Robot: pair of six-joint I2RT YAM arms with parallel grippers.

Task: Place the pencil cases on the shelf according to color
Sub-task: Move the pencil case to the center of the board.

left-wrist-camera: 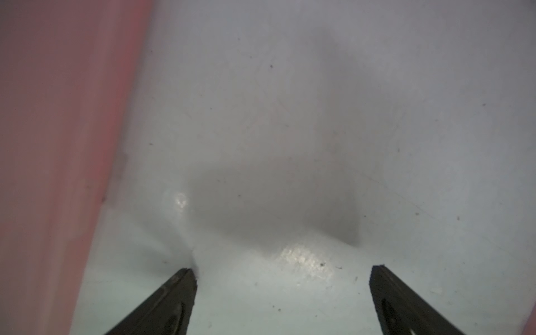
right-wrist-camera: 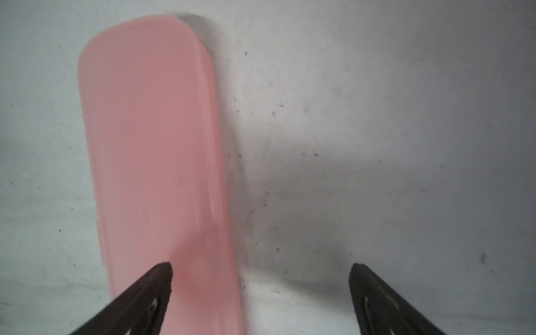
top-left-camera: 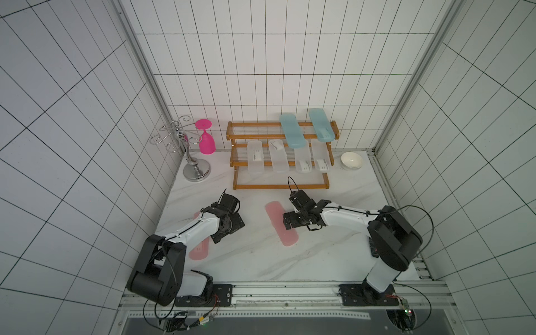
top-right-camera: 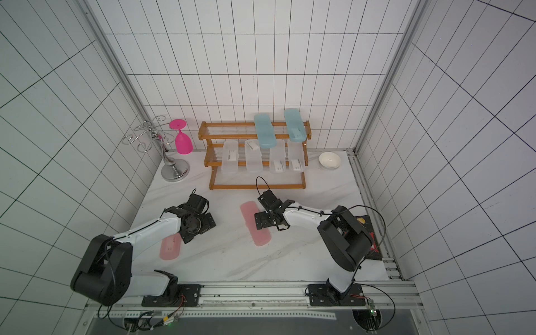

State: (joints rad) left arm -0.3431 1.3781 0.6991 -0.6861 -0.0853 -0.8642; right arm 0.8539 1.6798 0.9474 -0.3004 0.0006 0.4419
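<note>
Claw on right arm (right-wrist-camera: 261,265) points down, spread, over pink pencil case (right-wrist-camera: 150,145).

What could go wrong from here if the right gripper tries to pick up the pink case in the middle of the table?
1. The right gripper is open but off-centre: one finger sits over the pink case, the other over bare table, so closing now might shove it aside.
2. The clear cases overhang the empty bottom tier of the shelf and may get knocked.

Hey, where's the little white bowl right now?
In both top views the bowl sits on the table, just right of the shelf, near the back wall.
</note>
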